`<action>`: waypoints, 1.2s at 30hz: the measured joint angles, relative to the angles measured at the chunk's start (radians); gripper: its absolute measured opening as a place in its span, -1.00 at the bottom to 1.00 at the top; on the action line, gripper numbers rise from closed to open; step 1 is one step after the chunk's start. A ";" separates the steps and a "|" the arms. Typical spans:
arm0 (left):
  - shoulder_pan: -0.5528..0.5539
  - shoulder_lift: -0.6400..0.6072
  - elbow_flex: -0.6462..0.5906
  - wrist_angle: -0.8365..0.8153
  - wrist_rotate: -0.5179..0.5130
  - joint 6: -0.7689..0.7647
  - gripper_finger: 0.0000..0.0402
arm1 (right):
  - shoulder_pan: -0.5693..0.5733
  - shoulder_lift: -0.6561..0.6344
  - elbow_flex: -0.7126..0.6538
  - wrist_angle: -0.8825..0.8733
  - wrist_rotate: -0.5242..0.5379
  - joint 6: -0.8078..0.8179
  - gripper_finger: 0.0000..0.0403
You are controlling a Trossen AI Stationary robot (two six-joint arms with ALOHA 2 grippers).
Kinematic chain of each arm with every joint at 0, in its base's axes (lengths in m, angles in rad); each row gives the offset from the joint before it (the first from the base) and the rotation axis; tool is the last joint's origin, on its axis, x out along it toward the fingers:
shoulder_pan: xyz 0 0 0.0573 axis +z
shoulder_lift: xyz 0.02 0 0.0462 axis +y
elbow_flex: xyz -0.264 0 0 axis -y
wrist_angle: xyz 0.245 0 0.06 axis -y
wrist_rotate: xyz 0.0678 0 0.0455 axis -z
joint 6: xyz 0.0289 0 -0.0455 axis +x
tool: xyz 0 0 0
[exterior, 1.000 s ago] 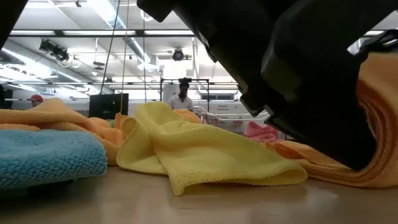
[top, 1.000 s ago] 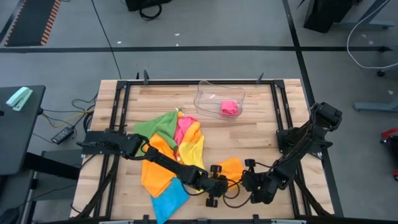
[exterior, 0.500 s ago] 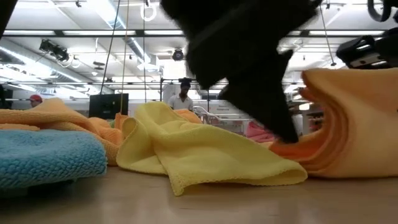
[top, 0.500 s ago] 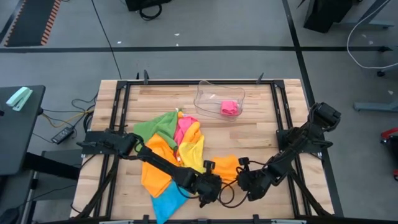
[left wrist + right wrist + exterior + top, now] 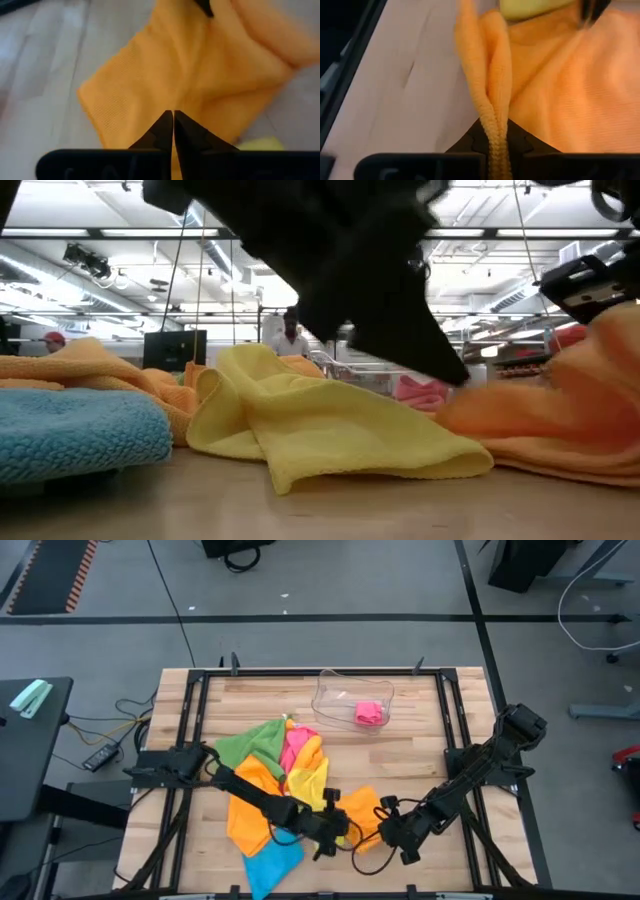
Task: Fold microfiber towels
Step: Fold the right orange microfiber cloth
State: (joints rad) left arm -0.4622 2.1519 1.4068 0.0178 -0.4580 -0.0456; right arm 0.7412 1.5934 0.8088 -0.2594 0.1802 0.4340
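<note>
Currently both of my pincers are at the near edge of the tabletop [image 5: 400, 750], the right one pinched on an edge of an orange towel [image 5: 362, 812], the left one shut above it. The left pincer [image 5: 335, 830] has its tips pressed together with no cloth between them; the right pincer [image 5: 392, 833] is clamped on a doubled-over hem, which stands up as a thick ridge right at its tips in the right wrist view. The towel lies partly on the wood and partly lifted, just beside the heap of yellow towel [image 5: 312, 780], pink towel [image 5: 297, 747], green towel [image 5: 250, 740], a second orange towel [image 5: 250, 805] and the blue towel [image 5: 272, 860]. Risks as I judge them: the left hold looks thin, only a small bite of cloth, so a pull could let it slip and the fold would collapse. The right hold is on a bunched hem, not a clean corner, so the fold may come out skewed or rolled. The two pincers are very near each other; moving them across could make them collide or tangle in the cables by the right one. The yellow towel touches the orange one and may get dragged along. The clear tray [image 5: 352, 700] with a folded pink cloth [image 5: 369, 713] is well apart, no concern there.
</note>
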 joint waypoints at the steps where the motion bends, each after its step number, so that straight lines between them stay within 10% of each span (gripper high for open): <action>1: -0.001 -0.017 -0.023 0.012 0.000 -0.002 -0.87 | 0.002 -0.004 -0.001 -0.005 -0.028 -0.003 -0.85; 13: 0.013 -0.018 -0.074 0.092 0.014 -0.084 -0.94 | -0.001 -0.073 -0.001 -0.014 -0.226 -0.038 -0.87; 28: 0.013 0.031 -0.072 0.295 0.093 0.024 -0.26 | -0.008 -0.073 -0.001 -0.016 -0.185 -0.051 -0.87; 36: 0.001 0.089 -0.049 0.345 0.098 0.000 -0.27 | -0.039 -0.098 -0.001 -0.013 -0.179 -0.063 -0.87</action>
State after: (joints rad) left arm -0.4610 2.2414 1.3583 0.3632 -0.3603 -0.0452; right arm 0.7021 1.4955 0.8082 -0.2725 0.0013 0.3706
